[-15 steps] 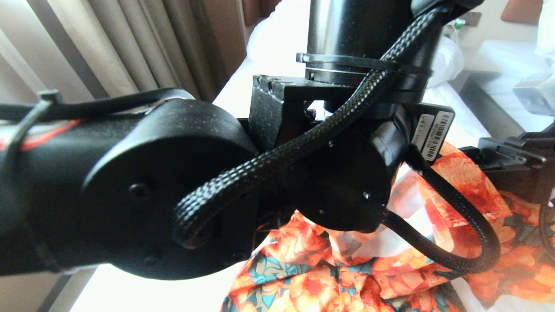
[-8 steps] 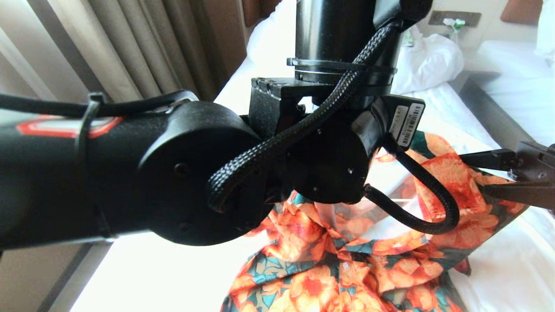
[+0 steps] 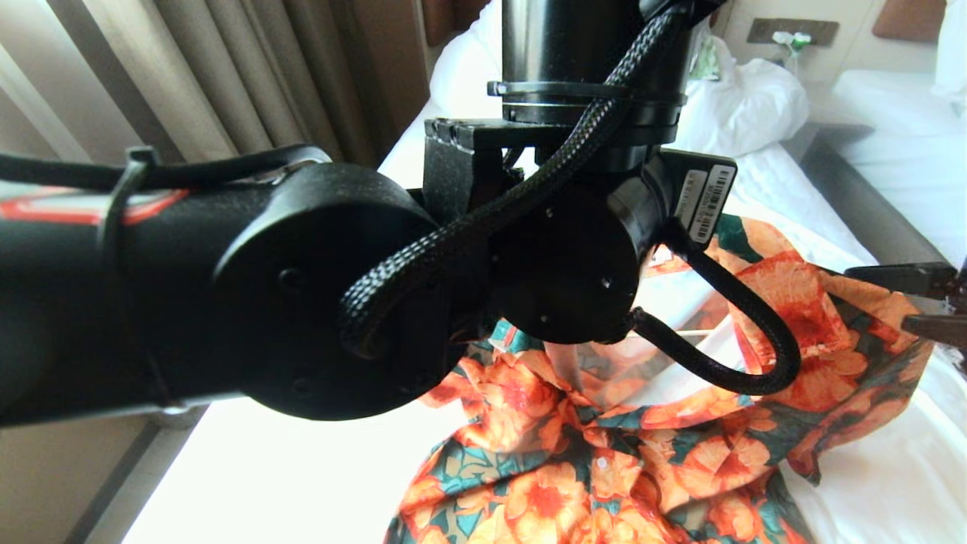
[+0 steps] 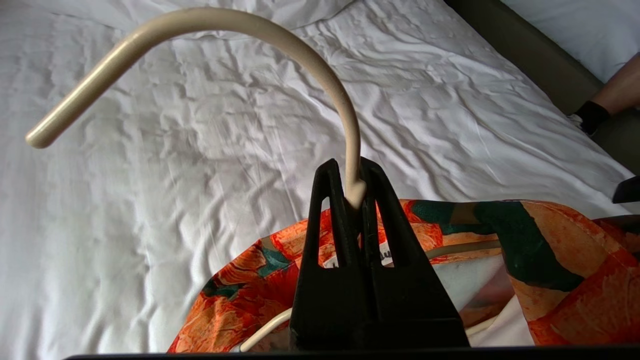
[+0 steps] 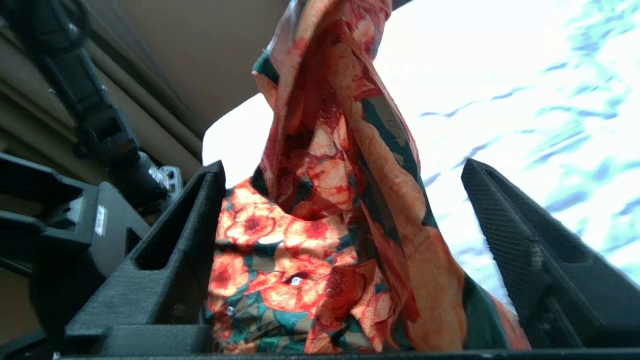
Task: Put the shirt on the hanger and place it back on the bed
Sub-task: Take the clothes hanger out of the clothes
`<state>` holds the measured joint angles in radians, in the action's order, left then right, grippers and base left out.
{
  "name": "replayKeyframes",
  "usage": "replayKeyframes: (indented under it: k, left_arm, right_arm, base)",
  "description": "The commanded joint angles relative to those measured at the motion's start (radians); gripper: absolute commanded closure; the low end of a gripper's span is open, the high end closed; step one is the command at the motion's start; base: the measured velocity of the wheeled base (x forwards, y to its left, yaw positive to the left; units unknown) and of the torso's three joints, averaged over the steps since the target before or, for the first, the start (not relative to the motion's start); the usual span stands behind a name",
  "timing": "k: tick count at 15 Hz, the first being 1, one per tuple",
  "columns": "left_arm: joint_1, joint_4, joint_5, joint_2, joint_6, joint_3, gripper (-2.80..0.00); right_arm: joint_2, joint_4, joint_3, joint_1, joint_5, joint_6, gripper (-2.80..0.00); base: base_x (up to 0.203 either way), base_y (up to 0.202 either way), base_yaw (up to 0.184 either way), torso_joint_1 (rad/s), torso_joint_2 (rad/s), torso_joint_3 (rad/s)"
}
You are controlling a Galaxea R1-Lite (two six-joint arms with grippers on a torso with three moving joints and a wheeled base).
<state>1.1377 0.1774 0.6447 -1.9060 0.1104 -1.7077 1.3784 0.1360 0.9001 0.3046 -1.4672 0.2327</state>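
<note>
My left gripper is shut on the base of the hook of the cream hanger, holding it above the bed. The orange-flowered shirt hangs from the hanger; its collar and white neck label show just behind the fingers. In the head view my left arm hides that gripper. My right gripper stands open at the far right edge, beside the shirt's drooping shoulder. In the right wrist view, the shirt hangs between and beyond the spread fingers, which do not grip it.
Beige curtains run along the bed's left side. A white pillow lies at the head. A dark gap separates this bed from a second white bed. A person's leg with a black sock is beside the bed.
My right gripper has drawn back from the shirt toward the right edge with its jaws open. The shirt's right shoulder now hangs free. The left arm still holds the hanger and has barely shifted.
</note>
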Motion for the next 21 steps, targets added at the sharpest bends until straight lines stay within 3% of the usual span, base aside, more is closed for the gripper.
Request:
replayKeyframes:
  k: [1,4,7,13,21]
  left_arm:
    - [-0.003,0.000,0.004,-0.001,0.000,0.003,0.00]
    - [-0.010,0.000,0.005,-0.001,0.002,0.005,0.00]
    - [-0.067,0.000,0.004,-0.003,0.026,-0.009,0.00]
    - [-0.085,-0.008,-0.002,0.032,0.022,0.003,0.00]
    - [-0.088,-0.010,-0.003,0.094,0.026,0.016,0.00]
  right_arm:
    - [-0.022,0.001,-0.001,0.045,-0.045,0.000,0.00]
    - [-0.027,-0.004,0.012,0.081,-0.051,-0.030,0.00]
    - [-0.039,0.002,0.055,0.094,-0.023,-0.154,0.00]
    - [-0.028,0.071,0.045,0.102,0.010,-0.154,0.00]
    - [-0.039,0.071,0.062,0.091,0.007,-0.163,0.00]
  base:
    - [0.000,0.000,0.000,0.000,0.00,0.000]
    - [0.000,0.000,0.000,0.000,0.00,0.000]
    - [0.000,0.000,0.000,0.000,0.00,0.000]
    - [0.000,0.000,0.000,0.005,-0.02,-0.018]
    - [0.000,0.000,0.000,0.117,-0.44,-0.328]
